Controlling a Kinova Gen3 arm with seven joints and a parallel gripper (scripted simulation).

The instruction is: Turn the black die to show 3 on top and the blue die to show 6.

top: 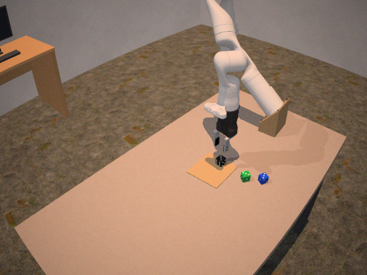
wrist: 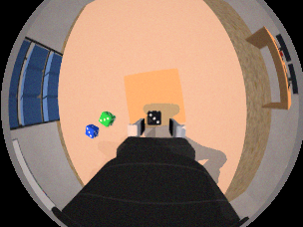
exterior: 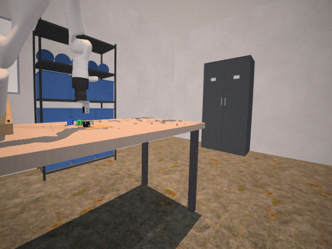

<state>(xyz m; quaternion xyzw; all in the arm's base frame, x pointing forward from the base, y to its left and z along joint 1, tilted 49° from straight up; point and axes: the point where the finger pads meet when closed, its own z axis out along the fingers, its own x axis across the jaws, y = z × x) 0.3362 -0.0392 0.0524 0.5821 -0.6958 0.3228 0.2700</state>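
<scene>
Orange mat — black die inside its edge | claw wide, above | green, blue dice — off-mat

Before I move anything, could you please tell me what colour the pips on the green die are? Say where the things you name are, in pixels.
White; the top view shows the green die (top: 245, 176) (exterior: 79, 122) (wrist: 107, 118) best.

Pale grey walls meet behind a dark two-door cabinet, far right; blotchy brown floor spreads below.

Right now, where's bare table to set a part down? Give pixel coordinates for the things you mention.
Bare: table (top: 122, 210) from the orange mat (top: 205, 174) (wrist: 151, 91) toward its far end from the arm's base. Crowded: mat corner with the black die (top: 220, 160) (wrist: 153, 117) under the open gripper (top: 220, 145) (wrist: 156, 124).
</scene>
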